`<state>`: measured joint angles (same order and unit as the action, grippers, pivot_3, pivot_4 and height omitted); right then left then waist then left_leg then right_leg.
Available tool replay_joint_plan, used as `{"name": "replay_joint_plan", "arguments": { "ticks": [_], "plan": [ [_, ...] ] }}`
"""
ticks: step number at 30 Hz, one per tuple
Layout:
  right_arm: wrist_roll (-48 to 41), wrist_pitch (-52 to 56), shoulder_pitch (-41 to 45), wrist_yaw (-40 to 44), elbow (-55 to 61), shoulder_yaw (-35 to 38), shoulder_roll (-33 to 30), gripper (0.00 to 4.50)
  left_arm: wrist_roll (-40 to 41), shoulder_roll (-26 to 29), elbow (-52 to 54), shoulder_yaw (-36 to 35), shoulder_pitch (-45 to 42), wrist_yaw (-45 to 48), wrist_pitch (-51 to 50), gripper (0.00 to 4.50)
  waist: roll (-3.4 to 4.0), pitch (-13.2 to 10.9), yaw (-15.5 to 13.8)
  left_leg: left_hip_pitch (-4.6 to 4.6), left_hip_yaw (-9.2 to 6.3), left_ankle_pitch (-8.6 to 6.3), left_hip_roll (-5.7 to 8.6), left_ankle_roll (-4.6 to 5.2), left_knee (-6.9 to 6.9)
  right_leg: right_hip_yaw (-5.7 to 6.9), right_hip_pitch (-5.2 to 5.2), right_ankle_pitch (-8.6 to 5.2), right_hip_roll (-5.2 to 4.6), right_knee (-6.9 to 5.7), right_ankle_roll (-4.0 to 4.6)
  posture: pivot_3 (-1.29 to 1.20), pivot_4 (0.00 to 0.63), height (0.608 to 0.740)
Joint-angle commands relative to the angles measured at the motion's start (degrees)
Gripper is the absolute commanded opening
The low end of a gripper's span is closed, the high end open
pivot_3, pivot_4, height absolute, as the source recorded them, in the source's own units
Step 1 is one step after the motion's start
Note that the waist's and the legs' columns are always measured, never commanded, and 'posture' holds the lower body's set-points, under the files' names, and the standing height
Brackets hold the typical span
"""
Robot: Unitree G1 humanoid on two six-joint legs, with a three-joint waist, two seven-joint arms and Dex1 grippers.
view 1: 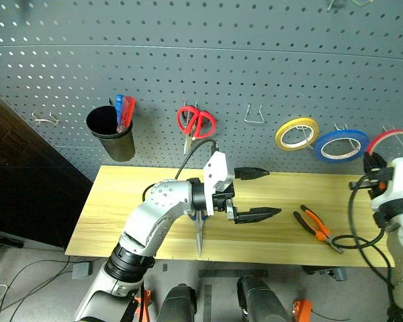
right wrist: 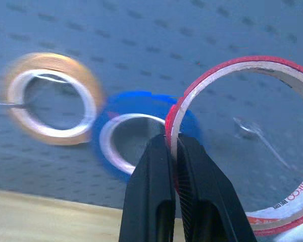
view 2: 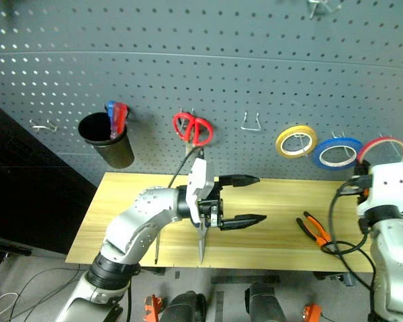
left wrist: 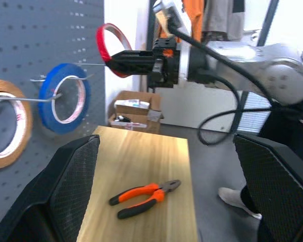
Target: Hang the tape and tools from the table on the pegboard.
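The red tape (right wrist: 252,146) is pinched in the closed right tool (right wrist: 172,151), just before the pegboard (view 1: 188,60); a missed hook (right wrist: 252,132) risks a drop. The left tool (view 1: 255,194) is held open, empty.

Left gripper (view 1: 262,193) agape, right gripper (right wrist: 170,146) clamped

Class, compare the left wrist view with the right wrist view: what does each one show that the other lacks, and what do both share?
Left wrist view alone: the pliers lying on the table, the left gripper with its wide-open fingers, and the whole right arm from the side.

Right wrist view alone: a close look along the right gripper, its fingers pinching the rim of the red tape.

Both: the red tape held up at the pegboard, beside the blue roll and the yellow roll hanging on hooks.
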<state>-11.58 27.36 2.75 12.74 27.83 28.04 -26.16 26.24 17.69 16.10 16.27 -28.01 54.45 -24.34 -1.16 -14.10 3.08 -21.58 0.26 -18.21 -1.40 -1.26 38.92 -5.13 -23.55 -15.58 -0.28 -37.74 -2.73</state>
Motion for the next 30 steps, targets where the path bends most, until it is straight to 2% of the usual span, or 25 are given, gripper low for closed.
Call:
{"name": "replay_joint_plan", "arguments": {
  "ticks": [1,9,14,17,22,24,27,28,30],
  "plan": [
    [-1.65,-4.43,2.69,2.63,-6.32,3.2,-3.2,0.03,-0.54,-1.15,1.52,0.31,-1.0,-0.72,1.76,4.5,0.01,0.01,0.01,-0.06,0.0,0.0,0.01,0.01,0.01,0.0,-0.04,0.0,-0.01,-0.01,0.0,-0.05,0.236,0.74],
    [-6.16,-8.95,13.29,7.69,-28.59,4.89,-8.15,0.03,-0.92,-5.75,0.76,0.9,-3.84,-4.3,0.96,4.5,0.07,0.05,0.03,-0.09,-0.03,-0.01,0.03,0.04,0.04,0.0,-0.06,0.0,-0.01,-0.1,0.0,-0.05,0.227,0.74],
    [-8.81,-9.72,18.49,9.33,-37.84,4.68,-8.55,0.03,-1.75,-7.26,-0.08,1.88,-4.41,-5.13,1.63,4.5,0.13,0.08,0.14,-0.08,0.0,0.0,0.02,0.02,0.05,-0.04,-0.06,0.01,-0.02,-0.14,0.0,-0.05,0.227,0.74],
    [-8.07,-9.83,18.45,9.27,-38.11,3.0,-8.7,0.84,-3.75,-8.08,-1.66,2.41,-4.97,-6.58,3.01,4.5,0.16,0.09,0.1,-0.08,-0.01,0.01,0.01,0.01,0.05,-0.03,-0.08,0.01,-0.02,-0.16,0.0,-0.05,0.229,0.74],
    [-6.65,-4.72,9.89,6.32,-26.87,0.03,-6.65,2.41,-8.25,-6.83,-4.62,3.12,-4.67,-7.17,5.54,4.5,0.18,0.11,-0.11,-0.1,-0.04,0.05,-0.01,-0.07,0.05,-0.01,-0.08,0.01,-0.02,-0.16,0.0,-0.04,0.232,0.74],
    [-7.5,0.73,4.17,3.24,-18.69,-0.97,-3.55,3.1,-9.83,-4.69,-6.16,2.76,-4.29,-6.39,6.63,4.5,0.22,0.13,-0.38,-0.17,-0.07,0.08,-0.01,-0.12,0.04,0.0,-0.14,0.01,-0.02,-0.18,0.0,-0.04,0.231,0.74],
    [-7.39,12.26,-4.95,-0.33,-7.33,-5.9,-0.14,4.09,-14.07,1.69,-10.36,2.6,-3.96,-2.58,12.74,4.5,0.27,0.16,-0.5,-0.24,-0.09,0.1,-0.08,-0.16,0.04,-0.02,-0.26,0.01,-0.15,-0.26,0.0,-0.04,0.233,0.74],
    [-7.42,15.43,-6.85,-0.77,-5.13,-7.45,0.11,4.35,-14.79,3.37,-11.64,2.45,-3.86,-1.56,14.22,4.5,0.3,0.17,-0.41,-0.23,-0.09,0.1,-0.1,-0.16,0.04,-0.01,-0.28,0.01,-0.17,-0.26,0.0,-0.04,0.233,0.74],
    [-7.99,19.91,-9.16,-0.69,-2.46,-9.8,0.28,4.35,-15.85,5.99,-13.77,2.45,-3.5,0.38,17.04,4.5,0.31,0.18,-0.19,-0.25,0.04,0.11,-0.05,-0.18,0.05,-0.03,-0.42,0.01,-0.18,-0.35,0.0,-0.06,0.237,0.74]
  ]
}}
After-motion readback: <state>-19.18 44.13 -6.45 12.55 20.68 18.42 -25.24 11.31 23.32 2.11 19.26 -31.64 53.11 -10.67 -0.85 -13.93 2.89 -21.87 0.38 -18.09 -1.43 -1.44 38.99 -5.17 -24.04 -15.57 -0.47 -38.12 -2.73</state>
